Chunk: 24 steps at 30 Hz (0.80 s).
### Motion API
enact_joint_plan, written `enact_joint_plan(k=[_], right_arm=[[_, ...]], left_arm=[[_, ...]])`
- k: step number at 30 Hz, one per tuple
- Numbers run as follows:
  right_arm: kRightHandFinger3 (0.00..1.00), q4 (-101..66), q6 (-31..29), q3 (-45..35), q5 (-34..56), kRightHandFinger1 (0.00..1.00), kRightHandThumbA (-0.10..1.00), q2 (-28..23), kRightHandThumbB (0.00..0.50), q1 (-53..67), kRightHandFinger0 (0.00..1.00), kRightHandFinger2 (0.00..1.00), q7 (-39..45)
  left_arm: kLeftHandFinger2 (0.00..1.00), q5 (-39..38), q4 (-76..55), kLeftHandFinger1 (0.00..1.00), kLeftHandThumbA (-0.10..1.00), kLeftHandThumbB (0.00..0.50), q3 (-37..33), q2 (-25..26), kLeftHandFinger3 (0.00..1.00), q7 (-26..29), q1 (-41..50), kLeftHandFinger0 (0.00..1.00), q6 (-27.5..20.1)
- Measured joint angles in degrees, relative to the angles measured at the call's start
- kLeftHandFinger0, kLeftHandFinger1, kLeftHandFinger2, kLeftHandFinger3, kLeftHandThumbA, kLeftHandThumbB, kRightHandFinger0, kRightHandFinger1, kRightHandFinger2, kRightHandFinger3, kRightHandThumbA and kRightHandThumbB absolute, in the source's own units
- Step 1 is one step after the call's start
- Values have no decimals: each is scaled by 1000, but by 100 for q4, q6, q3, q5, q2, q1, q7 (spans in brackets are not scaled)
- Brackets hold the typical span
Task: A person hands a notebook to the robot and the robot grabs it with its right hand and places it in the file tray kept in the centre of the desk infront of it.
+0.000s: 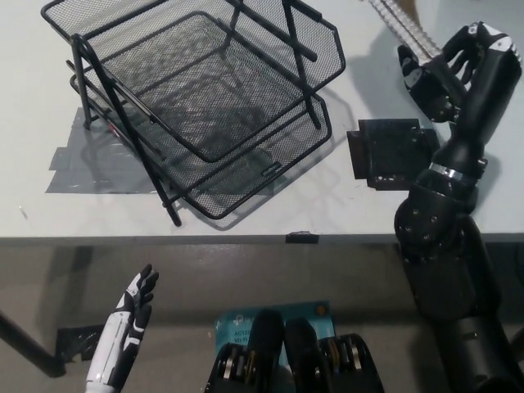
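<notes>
Head view looking steeply down on a pale counter (pixel 246 209). Standing in the middle-left: a black wire-mesh file tray (pixel 205 98), two-tiered, its frame sitting over patches of grey tape (pixel 82 164). Lying right of the tray: a flat black square block (pixel 389 151), just beside the black forearm. Rising at the right: the right hand (pixel 446 74), fingers (pixel 417 78) curled, gripping the notebook. Showing only at the top edge: the notebook (pixel 401 18), spiral binding visible, held in the right hand. Resting at lower left, below the counter edge: the white left hand (pixel 135 299), fingers straight and slightly apart, holding nothing.
</notes>
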Motion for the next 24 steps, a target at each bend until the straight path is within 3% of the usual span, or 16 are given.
enact_joint_plan(k=[2, 3, 7, 11, 21, 24], right_arm=[[0, -93, 3, -19, 26, 0, 882, 5, 5, 23, 0, 0, 4], [0, -209, 9, -53, 60, 0, 828, 21, 0, 39, 0, 0, 5], [0, -639, 63, -139, 93, 0, 870, 63, 0, 46, 0, 0, 9], [0, -1033, 91, -207, 105, 0, 806, 62, 0, 44, 0, 0, 12], [0, -1895, 309, -267, -51, 0, 856, 30, 0, -50, 0, 0, 98], [1, -1931, 312, -58, -242, 0, 779, -91, 0, -192, 0, 0, 142]], left_arm=[[1000, 5, 0, 1000, 1000, 383, -3, 0, 1000, 0, 6, 1000, 0], [1000, 7, 0, 1000, 1000, 376, -3, 1, 1000, 0, 9, 1000, 0], [1000, 12, 0, 1000, 1000, 370, -4, 0, 1000, 0, 11, 1000, 0], [1000, 15, -1, 1000, 1000, 372, -3, 0, 1000, 0, 12, 1000, 0], [1000, 14, 0, 1000, 1000, 376, -4, 1, 1000, 0, 10, 1000, -38], [1000, 10, 1, 1000, 1000, 378, -4, 0, 1000, -1, 9, 1000, -39]])
